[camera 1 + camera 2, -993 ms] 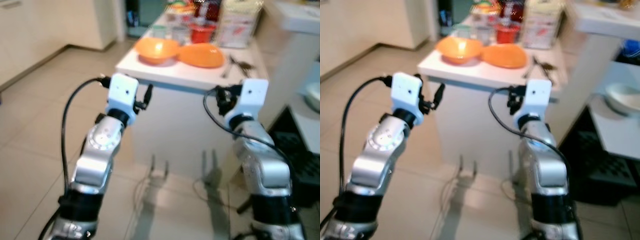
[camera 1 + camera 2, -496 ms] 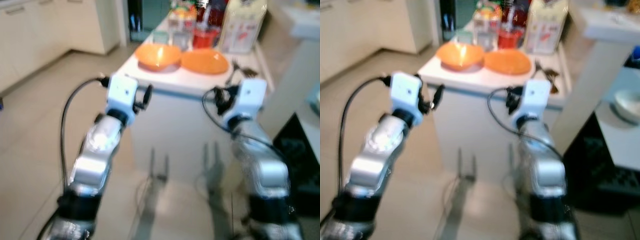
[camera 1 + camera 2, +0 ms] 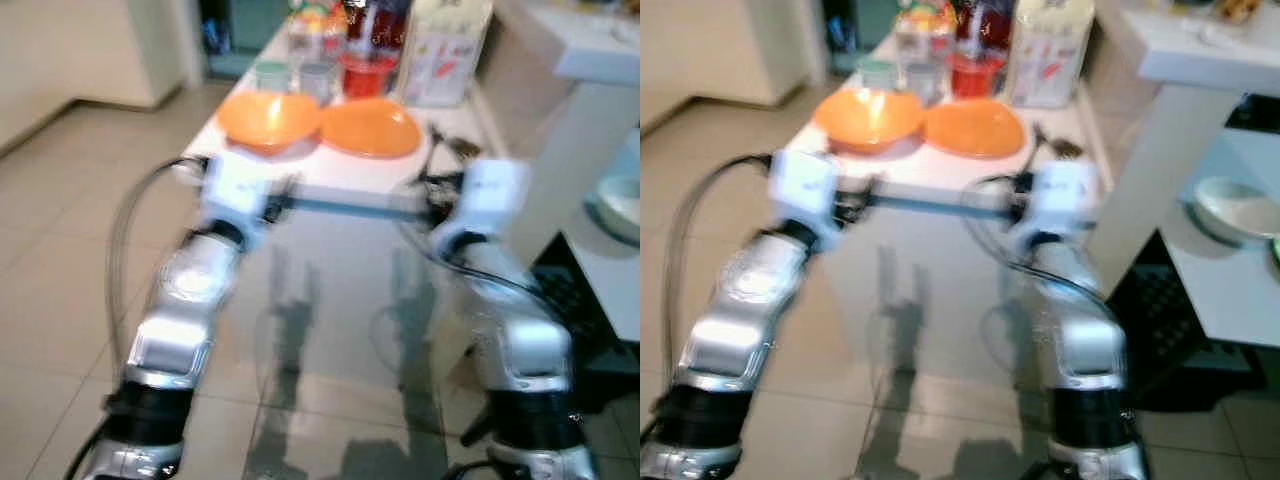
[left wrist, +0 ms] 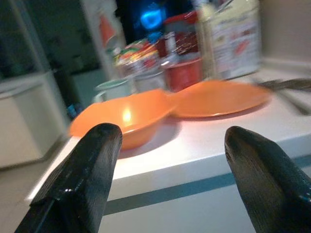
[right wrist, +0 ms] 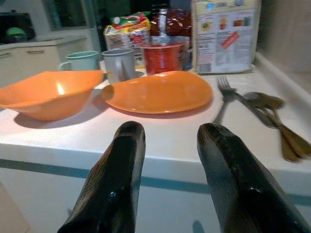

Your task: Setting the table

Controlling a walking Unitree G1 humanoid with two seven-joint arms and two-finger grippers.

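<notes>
We're facing the white desk (image 3: 940, 175) with both arms raised at its near edge. Our left claw (image 4: 167, 179) is spread wide, holding nothing, just short of the orange bowl (image 5: 48, 94). Our right claw (image 5: 170, 165) is released too, empty, pointing at the orange plate (image 5: 158, 91), which sits touching the bowl. A fork (image 5: 224, 99) and spoons (image 5: 274, 119) lie beside the plate, with two mugs (image 5: 119, 64), a red cup (image 5: 163, 57) and a carton (image 5: 223, 34) behind it.
</notes>
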